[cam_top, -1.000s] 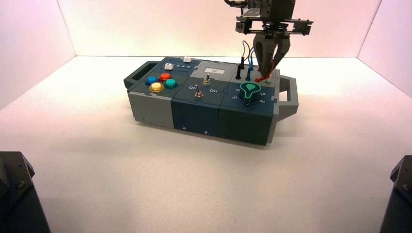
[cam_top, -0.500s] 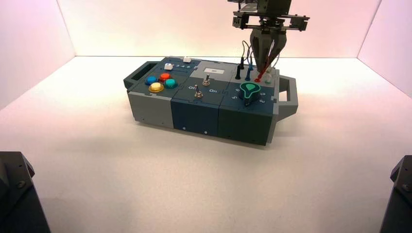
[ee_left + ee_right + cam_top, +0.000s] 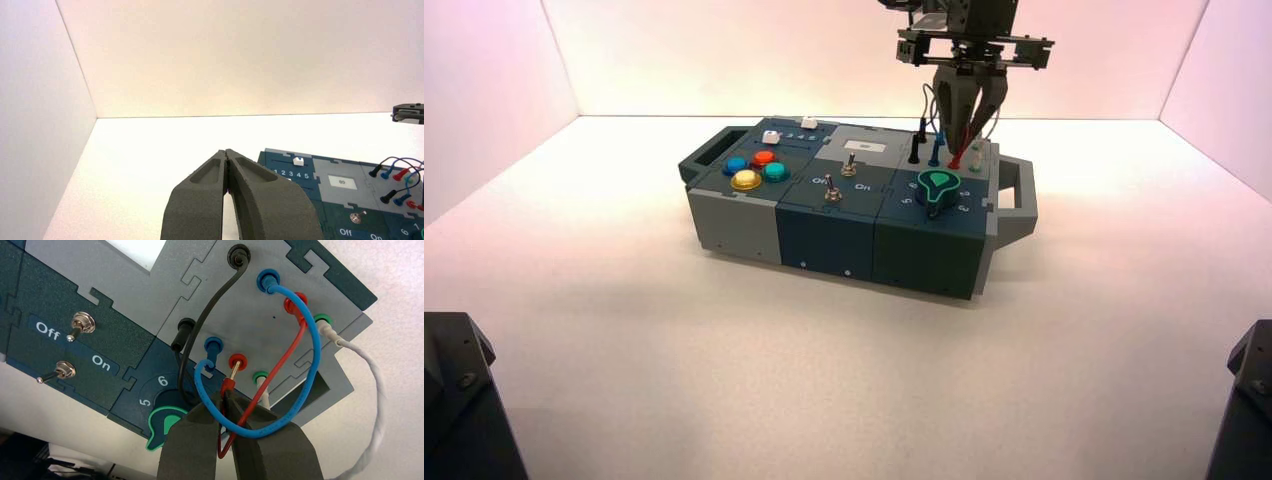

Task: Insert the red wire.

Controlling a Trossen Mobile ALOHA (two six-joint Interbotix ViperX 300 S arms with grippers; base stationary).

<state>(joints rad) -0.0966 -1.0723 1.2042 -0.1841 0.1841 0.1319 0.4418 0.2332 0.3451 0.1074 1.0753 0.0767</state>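
My right gripper (image 3: 225,396) is shut on the red wire's plug (image 3: 228,385) over the box's far right corner; it also shows in the high view (image 3: 964,135). The plug's metal pin points into the red socket (image 3: 238,361) and its tip sits at the socket's mouth. The red wire (image 3: 280,365) loops back to a second red socket (image 3: 295,301). In the high view the red plug (image 3: 955,159) stands nearly upright on the box (image 3: 824,235). My left gripper (image 3: 227,156) is shut and empty, away from the box at its left end.
Black (image 3: 182,331), blue (image 3: 214,346) and white (image 3: 260,382) plugs sit in sockets beside the red one; a blue cable (image 3: 310,370) loops over my right fingers. A green knob (image 3: 162,422), two toggle switches (image 3: 80,324) and coloured buttons (image 3: 754,170) lie on the box.
My right gripper has moved slightly left and back with the red plug, swinging it from lying slanted on the box to nearly upright over the red socket.
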